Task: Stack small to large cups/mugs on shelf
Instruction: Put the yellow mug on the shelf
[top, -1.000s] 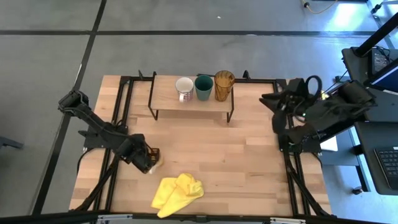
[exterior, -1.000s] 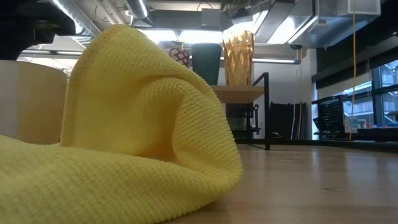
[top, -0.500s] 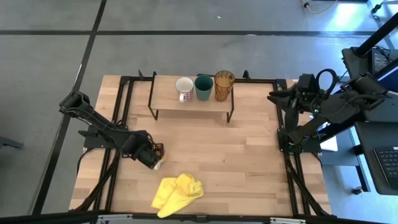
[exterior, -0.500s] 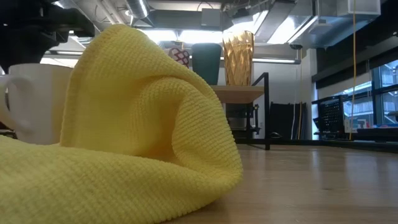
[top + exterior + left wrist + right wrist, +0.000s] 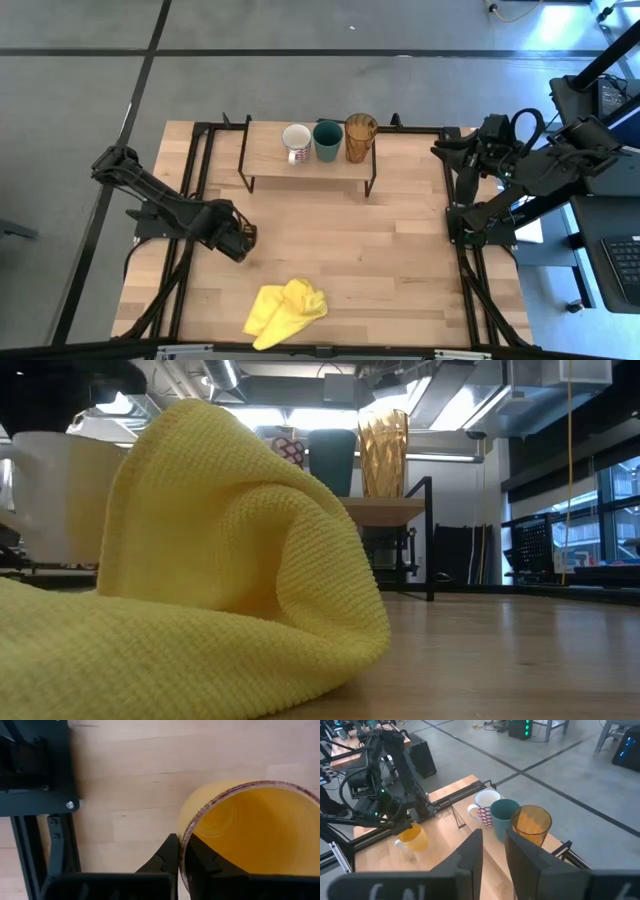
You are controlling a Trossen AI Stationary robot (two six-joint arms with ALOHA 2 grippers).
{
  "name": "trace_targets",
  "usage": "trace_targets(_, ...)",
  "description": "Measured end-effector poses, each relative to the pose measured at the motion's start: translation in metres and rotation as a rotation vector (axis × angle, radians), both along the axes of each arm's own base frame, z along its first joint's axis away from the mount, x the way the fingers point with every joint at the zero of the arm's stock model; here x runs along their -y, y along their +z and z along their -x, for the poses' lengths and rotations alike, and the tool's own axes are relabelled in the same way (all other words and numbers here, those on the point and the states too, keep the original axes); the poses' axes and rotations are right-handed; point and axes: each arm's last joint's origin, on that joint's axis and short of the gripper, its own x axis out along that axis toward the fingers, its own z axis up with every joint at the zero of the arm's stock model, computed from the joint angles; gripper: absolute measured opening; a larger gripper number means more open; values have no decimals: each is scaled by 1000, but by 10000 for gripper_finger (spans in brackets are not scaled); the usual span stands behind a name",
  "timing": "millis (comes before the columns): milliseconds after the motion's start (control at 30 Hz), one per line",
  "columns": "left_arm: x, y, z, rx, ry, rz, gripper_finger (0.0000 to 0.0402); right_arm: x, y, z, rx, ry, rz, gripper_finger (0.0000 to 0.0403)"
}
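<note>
The small orange mug (image 5: 413, 838) hangs from my left gripper (image 5: 241, 240) over the table's left part; the gripper hides it in the high view. It shows pale behind the cloth in the low view (image 5: 55, 490). The white-grey mug (image 5: 296, 142), the dark green cup (image 5: 327, 140) and the amber tumbler (image 5: 360, 137) stand in a row on the shelf (image 5: 275, 165) at the far side. My right gripper (image 5: 447, 152) is open and empty at the table's far right. My left gripper pinches the orange mug's rim (image 5: 183, 836), one finger (image 5: 169, 856) outside the wall and the other (image 5: 201, 861) inside the mug. The fingers come from above, pointing down. The mug hangs below them, lifted clear of the table.
A crumpled yellow cloth (image 5: 286, 309) lies near the table's front edge and fills the near part of the low view (image 5: 210, 560). Black frame rails (image 5: 195, 170) run along the table's left and right sides. Bare board shows on the shelf left of the white-grey mug.
My left gripper has risen with the orange mug, which has come up off the table, and has gone a little toward the far edge. My right arm has drawn back slightly toward the table's right edge.
</note>
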Motion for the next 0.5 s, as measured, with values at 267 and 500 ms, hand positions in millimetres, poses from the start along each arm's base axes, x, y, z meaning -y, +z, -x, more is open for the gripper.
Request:
trace_targets(267, -15, 13, 5, 69, 37, 2, 7, 0, 0, -1, 0, -2, 0, 83)
trace_targets(500, -40, 48, 0, 112, 37, -44, 7, -2, -7, -4, -19, -22, 27, 83)
